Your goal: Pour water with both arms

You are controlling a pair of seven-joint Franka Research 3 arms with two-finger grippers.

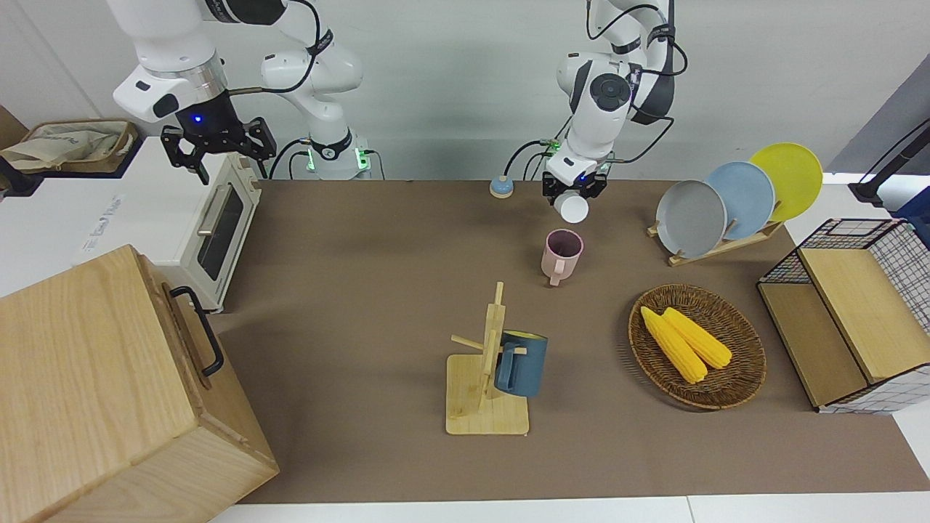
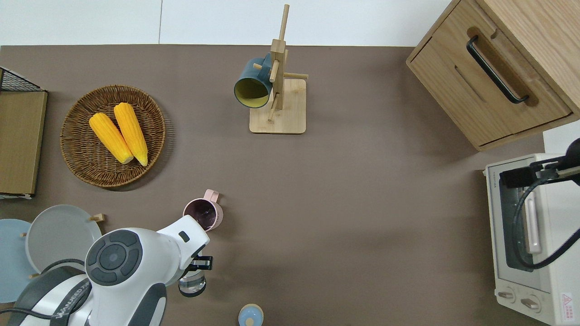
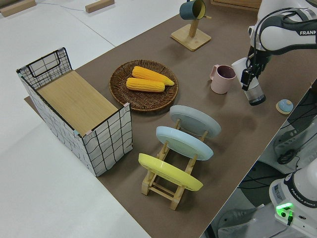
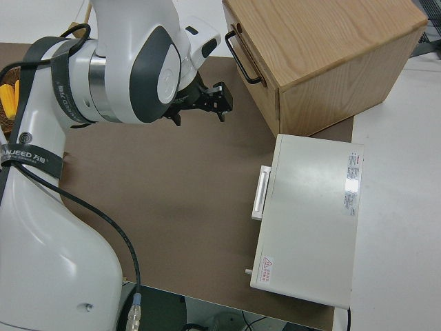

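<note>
My left gripper (image 1: 574, 190) (image 2: 195, 268) (image 3: 250, 78) is shut on a clear container (image 1: 572, 208) (image 2: 192, 284) (image 3: 255, 92), held over the brown mat and not over a cup. A pink mug (image 1: 561, 254) (image 2: 204, 213) (image 3: 221, 78) stands upright on the mat close by, its mouth open upward. A small blue cap (image 1: 501, 187) (image 2: 250, 314) (image 3: 285, 105) lies on the mat near the robots' edge. The right arm is parked, with its gripper (image 1: 218, 149) (image 4: 207, 100) open and holding nothing.
A wooden mug tree (image 1: 485, 378) (image 2: 277, 97) carries a dark blue mug (image 1: 521, 363). A wicker basket (image 1: 726, 388) (image 2: 77, 149) holds two corn cobs. A plate rack (image 1: 716, 243), a wire crate (image 1: 850, 319), a toaster oven (image 1: 218, 225) and a wooden cabinet (image 1: 94, 392) line the table's ends.
</note>
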